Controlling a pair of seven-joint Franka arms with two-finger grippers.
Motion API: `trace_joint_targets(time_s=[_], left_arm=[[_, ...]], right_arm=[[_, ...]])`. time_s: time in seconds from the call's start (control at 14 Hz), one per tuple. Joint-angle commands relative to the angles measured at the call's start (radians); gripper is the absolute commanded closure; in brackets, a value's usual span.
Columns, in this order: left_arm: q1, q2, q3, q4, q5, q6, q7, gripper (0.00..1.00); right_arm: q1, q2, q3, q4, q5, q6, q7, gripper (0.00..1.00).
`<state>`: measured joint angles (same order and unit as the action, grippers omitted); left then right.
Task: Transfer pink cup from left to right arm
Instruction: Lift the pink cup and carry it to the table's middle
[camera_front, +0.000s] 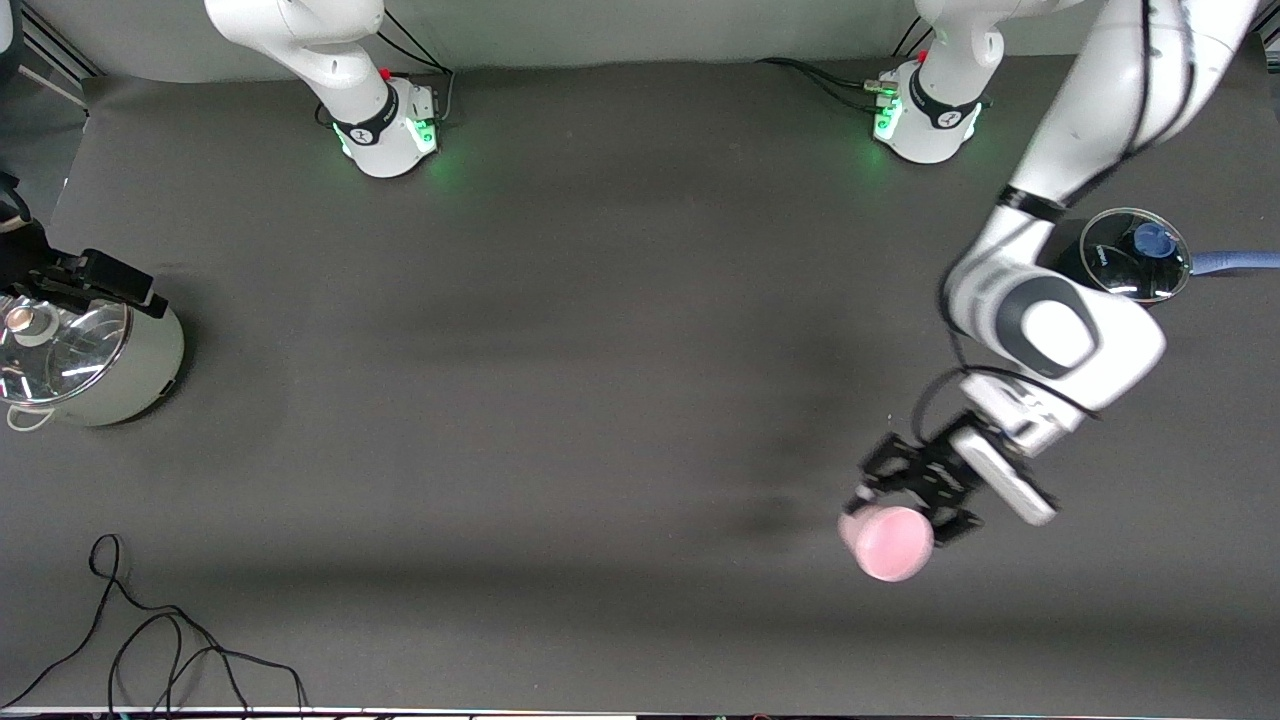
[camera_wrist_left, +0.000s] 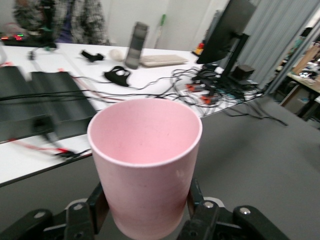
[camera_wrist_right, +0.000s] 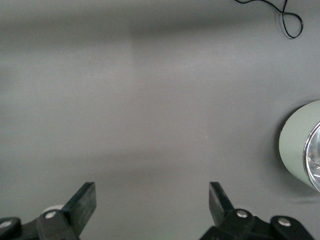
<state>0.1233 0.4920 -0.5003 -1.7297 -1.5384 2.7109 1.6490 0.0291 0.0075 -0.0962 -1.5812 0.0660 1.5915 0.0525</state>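
the left hand (camera_front: 915, 500) is clamped on the pink cup (camera_front: 888, 541), its thin linkage fingers (camera_wrist_left: 200, 212) pinching the lower wall from both sides, low near the base. the cup is held up over the desk (camera_front: 600, 350) toward the left arm's end, near the front camera's edge, its mouth facing up, roughly upright. the right hand (camera_wrist_right: 150, 205) has its jaws spread wide with nothing between them, and sits over the desk beside the pale green pot (camera_front: 95, 360) at the right arm's end; it waits there, well apart from the cup.

risks, as i judge them: the grip is low on a tapered, smooth wall, so a quick swing could let the cup slide or twist out. the two hands must meet across most of the desk, and with the left fingers on the base the right hand has only the rim end to take; a poor approach could knock the cup loose or clash the fingers. letting go before the right hand has closed would drop it.

the cup is empty inside. the green pot carries a glass lid (camera_front: 55, 345); its contents i cannot make out. a second glass lid with a blue knob (camera_front: 1137, 255) covers a dark pan by the left arm; that looks empty, though glare makes this unsure.
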Motion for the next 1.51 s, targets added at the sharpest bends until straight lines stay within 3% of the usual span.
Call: trace_joint_targets(time_s=[0.0, 0.14, 0.29, 0.43, 0.65, 1.0, 1.29, 1.43], left_arm=[[0.013, -0.047, -0.104, -0.047, -0.029, 0.016, -0.006, 0.53], [0.004, -0.063, -0.212, -0.057, -0.064, 0.134, -0.006, 0.53], [-0.011, -0.049, -0.361, -0.042, -0.086, 0.368, -0.012, 0.53], [-0.027, -0.049, -0.44, -0.031, -0.082, 0.487, -0.073, 0.54], [-0.1, -0.047, -0.44, 0.001, -0.077, 0.55, -0.112, 0.6], [-0.299, -0.03, -0.429, 0.079, -0.062, 0.791, -0.173, 0.63], [-0.343, -0.041, -0.414, 0.076, -0.06, 0.799, -0.204, 0.63], [-0.344, -0.043, -0.414, 0.081, -0.058, 0.799, -0.204, 0.63]], right_arm=[[-0.001, 0.006, 0.0, 0.015, -0.006, -0.01, -0.01, 0.0], [-0.005, 0.008, 0.0, 0.015, -0.006, -0.012, -0.01, 0.0], [-0.006, 0.008, 0.0, 0.015, -0.006, -0.012, -0.01, 0.0], [-0.006, 0.009, -0.005, 0.013, -0.006, -0.012, -0.01, 0.0], [-0.008, 0.012, -0.007, 0.015, -0.006, -0.012, -0.013, 0.0], [-0.005, 0.016, -0.007, 0.015, -0.006, -0.013, -0.009, 0.0], [-0.003, 0.014, -0.008, 0.02, -0.011, -0.05, -0.008, 0.0], [-0.005, 0.014, -0.007, 0.021, -0.058, -0.05, -0.025, 0.0]])
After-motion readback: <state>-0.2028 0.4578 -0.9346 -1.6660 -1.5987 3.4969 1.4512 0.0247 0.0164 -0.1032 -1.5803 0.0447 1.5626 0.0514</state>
